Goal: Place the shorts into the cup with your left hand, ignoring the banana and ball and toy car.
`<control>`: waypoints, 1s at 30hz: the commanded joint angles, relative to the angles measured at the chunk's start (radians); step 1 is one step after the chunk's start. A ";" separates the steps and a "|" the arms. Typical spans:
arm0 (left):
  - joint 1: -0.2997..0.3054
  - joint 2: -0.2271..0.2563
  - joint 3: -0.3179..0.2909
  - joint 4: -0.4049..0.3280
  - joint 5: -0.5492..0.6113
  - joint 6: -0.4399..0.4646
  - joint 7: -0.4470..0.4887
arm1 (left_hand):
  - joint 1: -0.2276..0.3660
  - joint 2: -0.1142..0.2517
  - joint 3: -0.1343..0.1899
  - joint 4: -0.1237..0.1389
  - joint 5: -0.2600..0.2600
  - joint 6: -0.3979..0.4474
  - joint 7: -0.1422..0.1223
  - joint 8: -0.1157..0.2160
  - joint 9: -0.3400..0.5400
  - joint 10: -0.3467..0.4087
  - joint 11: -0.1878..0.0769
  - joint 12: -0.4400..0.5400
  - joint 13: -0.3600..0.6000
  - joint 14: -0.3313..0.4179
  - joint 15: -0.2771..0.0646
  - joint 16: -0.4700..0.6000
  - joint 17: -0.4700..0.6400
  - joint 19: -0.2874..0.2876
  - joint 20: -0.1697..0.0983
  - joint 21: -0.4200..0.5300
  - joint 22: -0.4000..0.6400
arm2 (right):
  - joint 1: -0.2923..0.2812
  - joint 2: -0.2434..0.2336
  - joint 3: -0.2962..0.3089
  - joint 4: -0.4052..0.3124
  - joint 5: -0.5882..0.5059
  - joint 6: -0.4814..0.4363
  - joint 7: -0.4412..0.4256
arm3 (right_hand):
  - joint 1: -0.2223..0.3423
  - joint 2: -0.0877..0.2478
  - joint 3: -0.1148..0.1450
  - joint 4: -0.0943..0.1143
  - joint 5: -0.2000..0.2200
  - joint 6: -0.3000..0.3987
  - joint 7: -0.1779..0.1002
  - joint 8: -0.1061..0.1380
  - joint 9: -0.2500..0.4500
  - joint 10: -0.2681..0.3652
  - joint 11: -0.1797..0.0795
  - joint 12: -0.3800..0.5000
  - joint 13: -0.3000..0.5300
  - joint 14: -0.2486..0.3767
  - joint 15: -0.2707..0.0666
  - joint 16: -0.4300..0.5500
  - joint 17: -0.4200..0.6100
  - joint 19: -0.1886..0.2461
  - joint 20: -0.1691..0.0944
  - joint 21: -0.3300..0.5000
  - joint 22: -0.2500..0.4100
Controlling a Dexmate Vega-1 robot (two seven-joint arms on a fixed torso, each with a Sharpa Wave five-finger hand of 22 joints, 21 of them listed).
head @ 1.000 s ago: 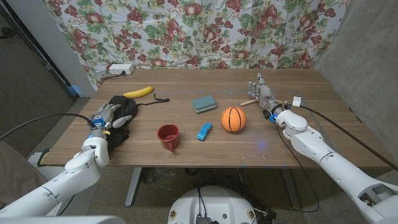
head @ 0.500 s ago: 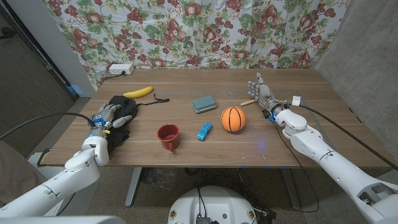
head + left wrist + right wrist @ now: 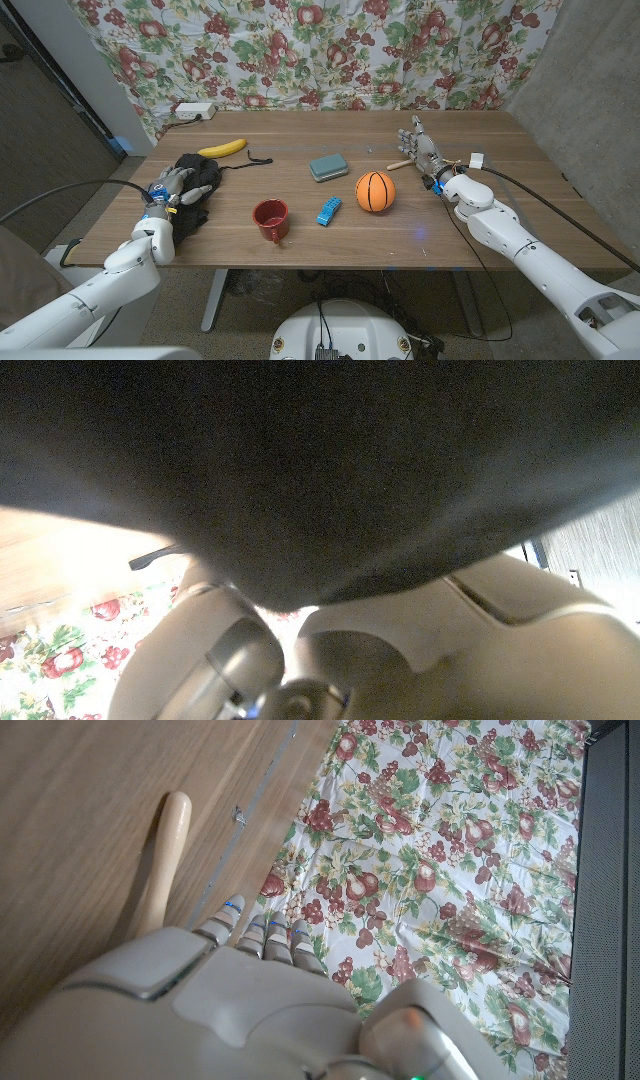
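The black shorts (image 3: 203, 176) lie crumpled at the table's left side, their drawstring (image 3: 250, 161) trailing toward the middle. My left hand (image 3: 172, 190) sits on the shorts' left part with its fingers open over the cloth. In the left wrist view the dark cloth (image 3: 320, 460) hangs close over my left hand (image 3: 330, 650). The red cup (image 3: 270, 219) stands upright near the front edge, right of the shorts and apart from them. At the right, my right hand (image 3: 424, 152) stands with straight fingers and holds nothing.
A banana (image 3: 222, 148) lies behind the shorts. Right of the cup are a blue toy car (image 3: 328, 211), an orange ball (image 3: 375, 191) and a teal block (image 3: 328, 167). A wooden stick (image 3: 400, 164) (image 3: 165, 850) lies beside my right hand. A white power strip (image 3: 193, 111) sits far left.
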 commanded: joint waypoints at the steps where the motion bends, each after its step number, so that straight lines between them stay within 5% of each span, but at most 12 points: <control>1: -0.008 -0.001 0.009 0.010 -0.009 0.003 -0.010 | 0.009 0.003 0.009 -0.002 -0.001 -0.005 0.004 0.003 0.003 0.004 0.006 0.005 0.005 0.000 -0.051 0.000 0.005 0.005 -0.006 -0.001 0.004 | -0.003 -0.006 0.001 -0.012 -0.002 -0.004 -0.003 | -0.007 0.003 -0.006 0.003 -0.002 0.005 0.004 0.005 0.004 0.005 0.007 0.008 0.002 0.002 -0.004 0.002 0.003 0.003 0.008 -0.004 0.003; 30: -0.005 0.010 0.036 0.016 -0.006 0.017 -0.030 | 0.022 0.004 0.012 -0.003 -0.006 -0.020 0.008 0.000 0.003 -0.009 -0.013 0.002 0.006 0.009 -0.056 0.002 0.006 0.037 -0.010 0.009 0.005 | -0.032 -0.018 0.009 -0.037 0.005 0.000 -0.012 | -0.006 0.003 -0.006 0.003 -0.003 0.006 0.005 0.005 0.004 0.007 0.009 0.008 0.002 0.004 -0.005 0.002 0.003 0.004 0.008 -0.004 0.003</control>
